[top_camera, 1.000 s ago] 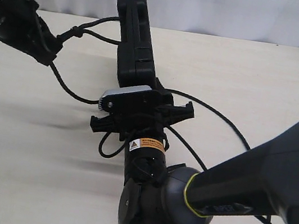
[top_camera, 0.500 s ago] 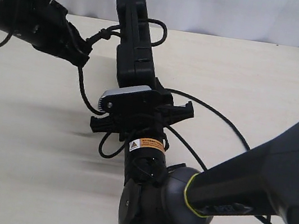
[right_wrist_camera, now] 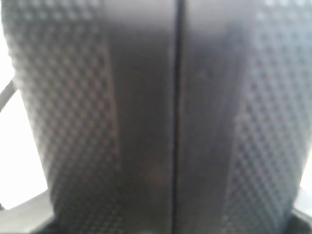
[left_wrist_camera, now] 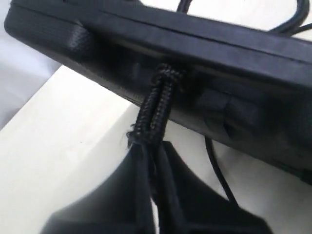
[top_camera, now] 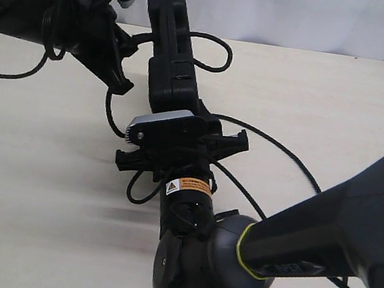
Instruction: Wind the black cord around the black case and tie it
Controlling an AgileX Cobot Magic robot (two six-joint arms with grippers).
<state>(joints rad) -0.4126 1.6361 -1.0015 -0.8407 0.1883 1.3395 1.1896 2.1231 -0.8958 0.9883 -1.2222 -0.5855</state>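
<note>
The black case [top_camera: 172, 60] is held up on its narrow edge above the table [top_camera: 39, 185], one end clamped between the jaws of the right gripper [top_camera: 179, 131]. In the right wrist view almost only the seam of the case [right_wrist_camera: 175, 97] is seen, very close and blurred, so the grip is read mainly from the exterior view.

The left gripper [top_camera: 120, 78] is placed just beside the upper half of the case. Its jaws are pressed together on a doubled stretch of the black cord [left_wrist_camera: 153, 107], which is led tight up to the edge of the case [left_wrist_camera: 195, 48]. Whether the thick spot where the cord meets the case is a knot cannot be told.

Some wrapping is judged to be done. The cord [top_camera: 218, 49] is passed across the case near its handle part, and a loose loop is seen on the far side. From the left gripper a strand is led down under the right gripper, where a small slack loop is hanging.

Much is judged to be left. The turns are not pulled snug, no finished tie is seen, and a long part of the cord is lying on the table to the right, well apart from the case.
</note>
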